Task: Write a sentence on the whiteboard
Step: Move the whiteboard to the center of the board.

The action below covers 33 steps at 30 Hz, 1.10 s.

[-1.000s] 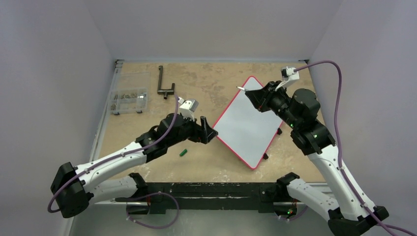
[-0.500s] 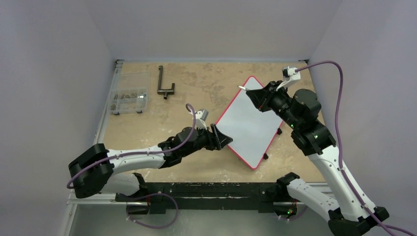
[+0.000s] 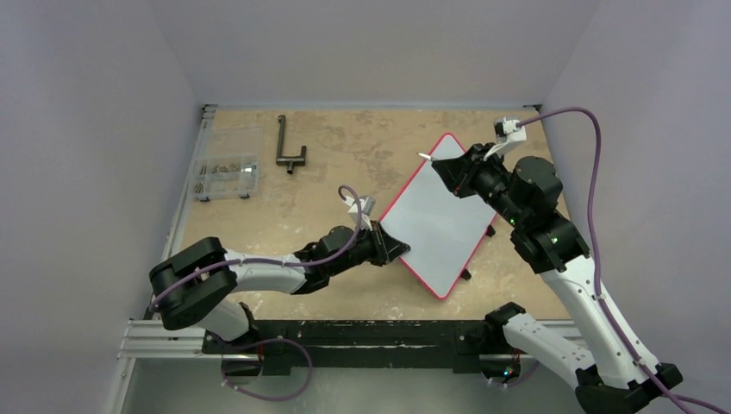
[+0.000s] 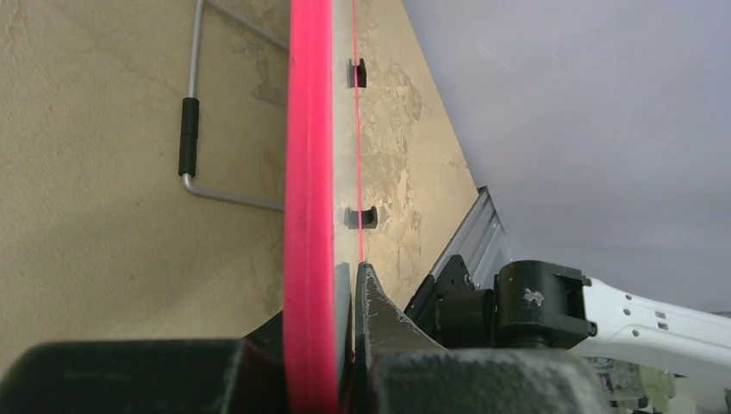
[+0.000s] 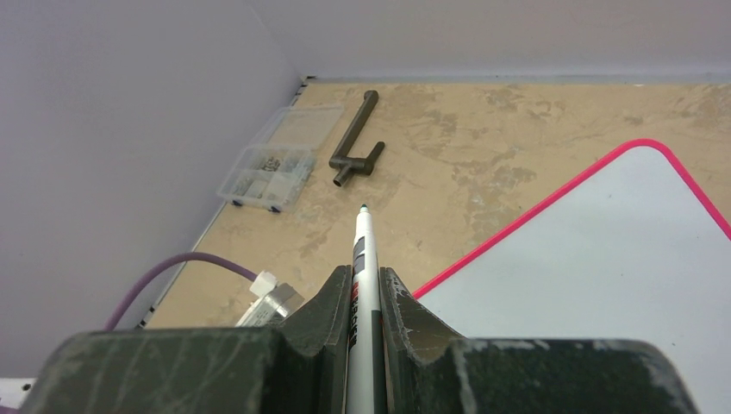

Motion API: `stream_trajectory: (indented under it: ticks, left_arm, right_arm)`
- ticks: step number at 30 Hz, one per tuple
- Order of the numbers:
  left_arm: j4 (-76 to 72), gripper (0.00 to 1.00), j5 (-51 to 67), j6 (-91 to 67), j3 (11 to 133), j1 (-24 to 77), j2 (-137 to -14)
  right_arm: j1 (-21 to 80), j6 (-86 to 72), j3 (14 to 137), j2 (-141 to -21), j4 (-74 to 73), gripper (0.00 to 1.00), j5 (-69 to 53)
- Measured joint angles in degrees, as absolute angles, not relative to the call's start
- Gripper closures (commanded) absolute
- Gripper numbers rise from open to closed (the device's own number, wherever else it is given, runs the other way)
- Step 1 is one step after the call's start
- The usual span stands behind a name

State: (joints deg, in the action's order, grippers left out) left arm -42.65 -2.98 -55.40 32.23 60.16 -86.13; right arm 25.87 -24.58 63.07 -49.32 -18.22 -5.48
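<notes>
Two end effectors are mine, and both are squeezed shut on something. My left end effector [image 3: 396, 248] is clamped on the red rim [image 4: 309, 172] of the whiteboard [image 3: 435, 216], at its near left edge. The whiteboard lies slanted on the right half of the desk [image 3: 345, 147], and its face looks plain white. My right end effector [image 3: 438, 169] is closed tight on a white marker [image 5: 363, 237]. The marker sticks out past my fingers, with its tip above the far left corner of the whiteboard. Well apart, at the far left of the desk, sit a clear box of small parts [image 3: 226, 175] and a dark T-shaped tool [image 3: 289, 148].
</notes>
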Motion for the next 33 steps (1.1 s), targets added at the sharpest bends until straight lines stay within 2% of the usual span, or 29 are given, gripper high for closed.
stream_trajectory:
  ticks: [5,13,21,33]
  left_arm:
    - [-37.8,1.0,-0.1,-50.8,32.6,59.1,-82.6]
    - [-29.4,1.0,10.6,-44.5,35.4,51.2,-80.0]
    - [-13.9,1.0,7.1,-33.8,44.0,48.4,-76.4]
    - [-4.3,1.0,10.6,-23.8,52.6,38.4,-78.5]
  right_arm:
    - [25.9,-24.6,63.1,-49.3,-18.5,1.0,-5.5]
    - [25.9,-24.6,63.1,-49.3,-18.5,1.0,-5.5]
    - [25.9,-24.6,63.1,-49.5,-18.5,1.0,-5.6]
    - [25.9,-24.6,63.0,-49.5,-18.4,1.0,-5.7]
